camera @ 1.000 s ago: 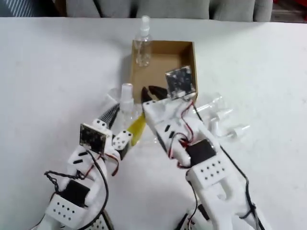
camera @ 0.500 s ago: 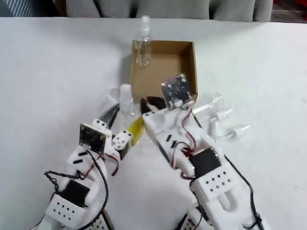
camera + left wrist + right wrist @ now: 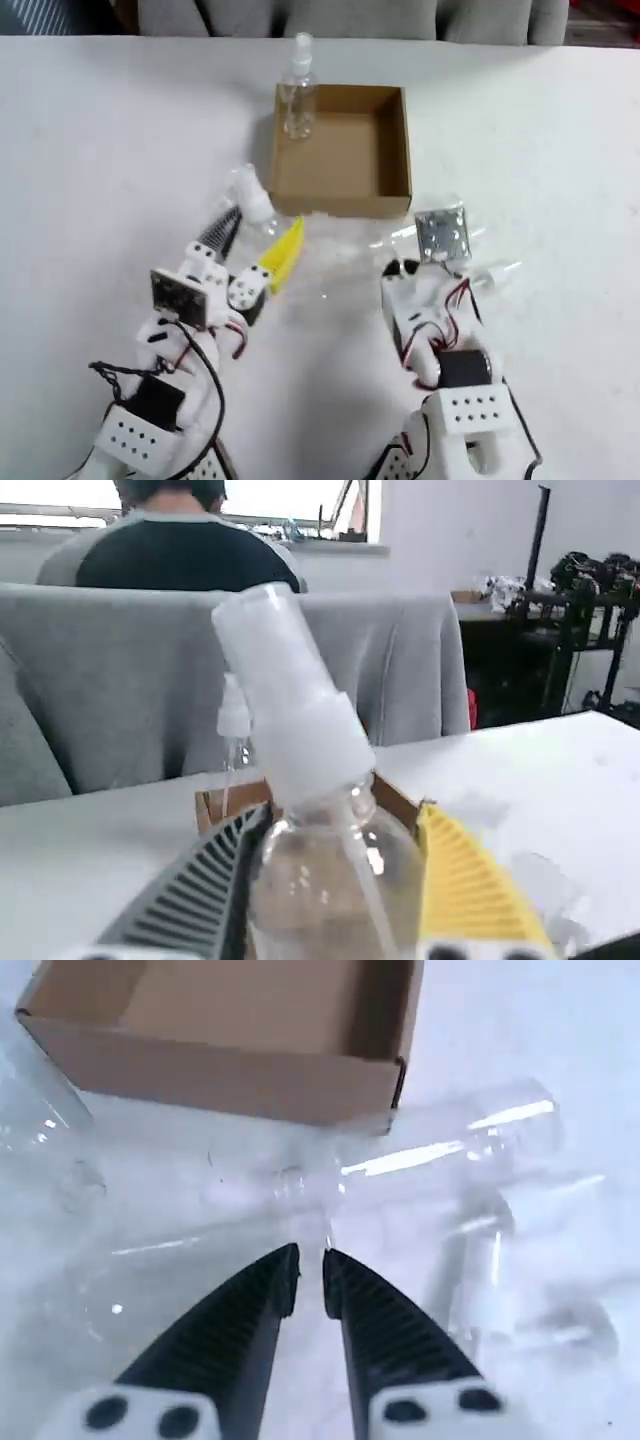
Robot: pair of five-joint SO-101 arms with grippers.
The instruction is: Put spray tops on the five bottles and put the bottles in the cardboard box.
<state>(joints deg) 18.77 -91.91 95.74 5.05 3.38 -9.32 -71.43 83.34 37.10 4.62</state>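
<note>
My left gripper (image 3: pixel 265 222) is shut on a clear bottle (image 3: pixel 325 890) whose white spray top (image 3: pixel 292 720) leans to one side. It holds the bottle just in front of the cardboard box (image 3: pixel 392 130), by the box's near left corner. Another capped bottle (image 3: pixel 297 88) stands upright at the box's far left corner. My right gripper (image 3: pixel 310 1263) hovers low over the table in front of the box, its fingers almost together with nothing between them. Clear uncapped bottles (image 3: pixel 455 1140) lie on the table just past it. Loose spray tops (image 3: pixel 478 256) lie to its right.
A grey padded seat back (image 3: pixel 120 670) runs behind the table's far edge. Bare white table (image 3: pixel 110 130) stretches left of the box and to its right.
My right arm has drawn back from the held bottle's top to the near right of the box. The left gripper has shifted slightly left, and its bottle now leans.
</note>
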